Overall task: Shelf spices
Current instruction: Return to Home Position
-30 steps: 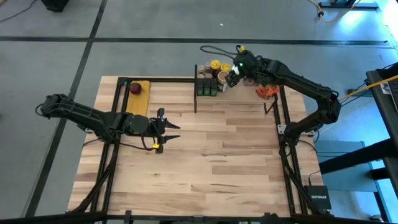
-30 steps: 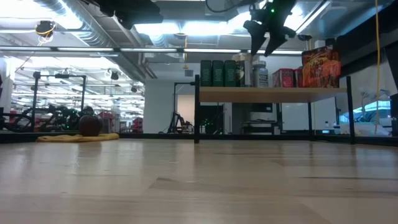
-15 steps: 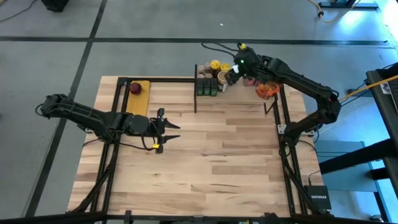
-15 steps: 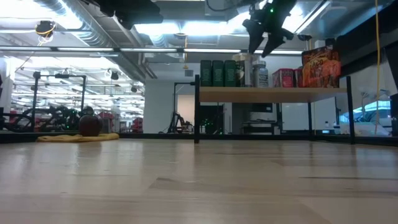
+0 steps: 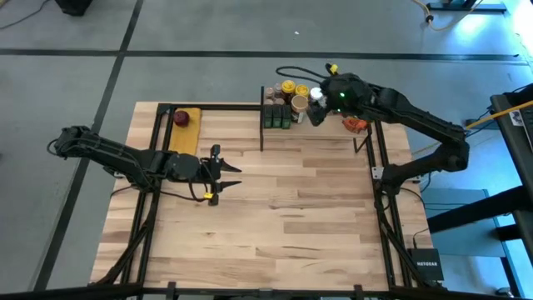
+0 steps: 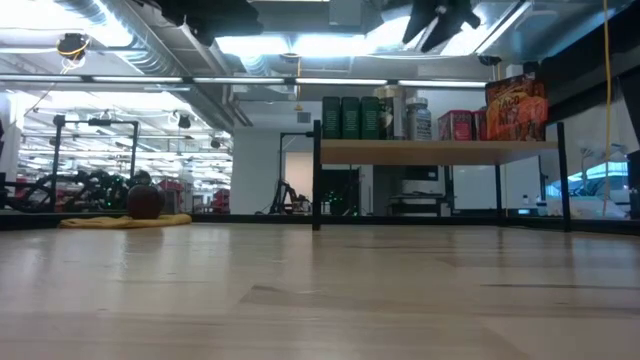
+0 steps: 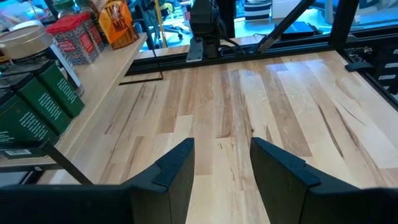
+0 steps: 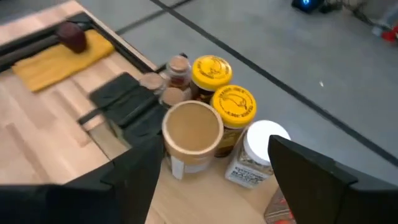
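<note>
Overhead, the spices (image 5: 286, 102) stand grouped on the shelf (image 6: 430, 151), upper centre of frame.
Right gripper (image 5: 316, 113) hovers above them, jaws apart, empty; left gripper (image 5: 236, 173), likewise apart, waits mid-left.

NETGEAR printed on black box (image 5: 425, 261); labels on spices (image 5: 287, 102) illegible.

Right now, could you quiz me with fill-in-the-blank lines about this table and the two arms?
The open right gripper hangs above the shelf, which holds ___ dark green tins.
The left gripper, over the tabletop, is open and holds ___.
The dark red round thing lies on a ___ pad.
Missing words: three; nothing; yellow.
</note>
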`<state>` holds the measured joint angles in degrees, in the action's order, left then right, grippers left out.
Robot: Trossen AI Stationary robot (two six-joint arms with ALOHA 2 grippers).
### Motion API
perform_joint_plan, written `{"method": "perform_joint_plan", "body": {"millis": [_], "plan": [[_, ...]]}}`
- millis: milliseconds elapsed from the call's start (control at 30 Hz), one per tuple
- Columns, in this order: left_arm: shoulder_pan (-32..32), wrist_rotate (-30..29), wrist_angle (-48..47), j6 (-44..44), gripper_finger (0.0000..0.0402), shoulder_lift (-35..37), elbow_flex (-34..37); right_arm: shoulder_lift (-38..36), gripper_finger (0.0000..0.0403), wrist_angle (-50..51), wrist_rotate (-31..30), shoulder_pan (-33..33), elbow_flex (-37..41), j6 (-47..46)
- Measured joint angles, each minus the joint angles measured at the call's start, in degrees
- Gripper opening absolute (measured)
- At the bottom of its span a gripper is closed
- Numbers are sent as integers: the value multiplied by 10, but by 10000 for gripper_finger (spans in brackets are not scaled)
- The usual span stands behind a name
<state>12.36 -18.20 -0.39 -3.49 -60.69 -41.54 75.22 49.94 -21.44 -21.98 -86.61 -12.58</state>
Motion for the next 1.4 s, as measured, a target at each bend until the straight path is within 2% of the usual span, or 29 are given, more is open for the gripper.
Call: {"method": "perform_joint_plan", "body": {"millis": [200, 367, 500, 600, 733, 1000, 1200, 1300, 1400], "plan": [[0, 13, -4, -6, 150, 17, 0, -31, 294, 33, 1, 19, 0, 10], [-1, 17, -23, -20, 150, 54, 5, -75, 254, 32, 42, 27, 44, 9], [-15, 16, 23, -24, 150, 100, 56, -139, 200, -46, 56, 54, 140, 24], [-24, 22, 58, -8, 150, 152, 94, -201, 159, -128, 94, 81, 230, 39], [-22, 29, 58, 26, 148, 208, 132, -278, 114, -252, 144, 126, 355, 54], [-23, 46, 86, 17, 81, 286, 177, -396, 45, -520, 166, 218, 574, 92], [-22, 67, 84, 43, 25, 325, 218, -437, 6, -610, 159, 267, 655, 105], [-23, 67, 86, 49, 4, 344, 250, -437, 8, -632, 149, 278, 670, 114], [-23, 67, 83, 52, 6, 374, 267, -438, 19, -636, 139, 280, 670, 116]]}}
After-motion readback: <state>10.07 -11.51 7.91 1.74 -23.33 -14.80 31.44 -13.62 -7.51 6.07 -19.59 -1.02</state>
